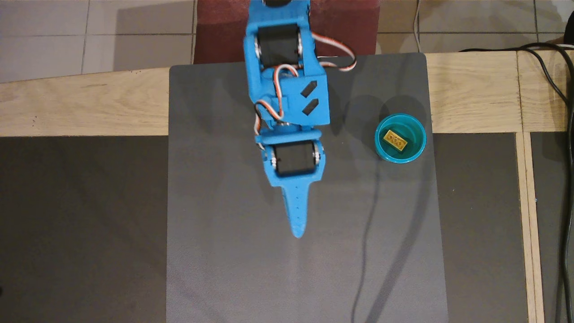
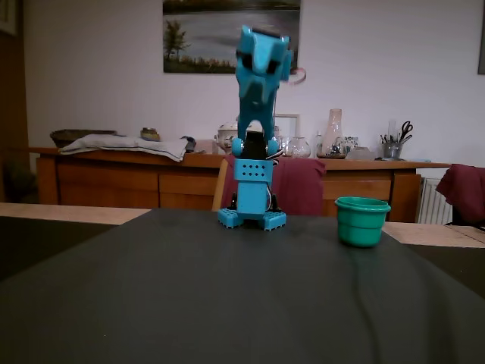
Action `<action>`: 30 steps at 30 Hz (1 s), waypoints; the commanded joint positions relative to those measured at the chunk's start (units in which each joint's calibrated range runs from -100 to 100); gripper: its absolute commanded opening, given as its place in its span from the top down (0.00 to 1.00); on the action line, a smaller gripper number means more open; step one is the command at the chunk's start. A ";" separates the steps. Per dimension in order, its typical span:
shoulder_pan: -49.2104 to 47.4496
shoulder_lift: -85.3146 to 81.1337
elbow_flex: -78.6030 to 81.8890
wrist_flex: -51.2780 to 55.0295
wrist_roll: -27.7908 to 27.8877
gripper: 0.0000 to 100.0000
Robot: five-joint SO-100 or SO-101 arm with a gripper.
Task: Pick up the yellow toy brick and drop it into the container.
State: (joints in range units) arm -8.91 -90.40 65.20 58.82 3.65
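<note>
In the overhead view the arm (image 1: pixel 287 89) stood over the far middle of the grey mat (image 1: pixel 215 224), folded up over its own base, with the gripper (image 1: pixel 297 231) pointing toward the near edge. From above the gripper read as a single narrow blue wedge ending in one tip, with no gap showing and nothing held in it; whether the jaws were fully closed or one finger simply lay under the other, I could not tell. To the right, well apart from the gripper, the cup (image 1: pixel 419 148) sat near the mat's far right corner, and the brick (image 1: pixel 395 139) lay flat on the cup's bottom, studs up and turned at a slant.

Judged from how things lay, the drop was done and the arm was at or near a rest pose, clear of the cup. The next move, if any, probably called only for settling the arm without brushing the cup.

In the fixed view the arm (image 2: pixel 258 114) rose as a tall column over its base, and the gripper could not be picked out within that stack. The cup (image 2: pixel 362 221) stood right of it, its wall hiding the brick. In the overhead view, the picture's top edge cut off the arm's rear part.
</note>
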 commanded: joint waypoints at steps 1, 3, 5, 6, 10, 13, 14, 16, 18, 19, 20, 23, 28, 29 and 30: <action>0.28 -8.59 9.89 -2.98 -0.20 1.00; 0.36 -9.01 14.40 -3.51 -1.04 1.00; 0.36 -8.17 18.37 -4.58 -1.66 1.00; 0.36 -8.17 20.72 -4.93 -1.66 1.00; 0.36 -8.51 29.92 -8.40 -1.66 1.00; 0.36 -8.00 34.53 -9.20 -1.56 1.00; 0.36 -8.51 34.53 -8.22 -1.56 1.00; 0.36 -8.09 34.53 -5.91 -1.61 1.00; 0.36 -8.51 34.53 -5.11 -1.61 1.00; 0.44 -8.51 34.53 -5.11 -1.61 1.00; 0.44 -8.51 34.53 -5.11 -1.56 1.00; 0.44 -8.51 34.53 -5.11 -1.56 1.00; 0.28 -8.51 34.53 -5.11 -1.30 1.00; 0.28 -8.51 34.53 -5.11 -1.30 1.00; 0.28 -8.51 34.53 -5.11 -1.30 1.00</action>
State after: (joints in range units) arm -8.91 -98.56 99.46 53.37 2.17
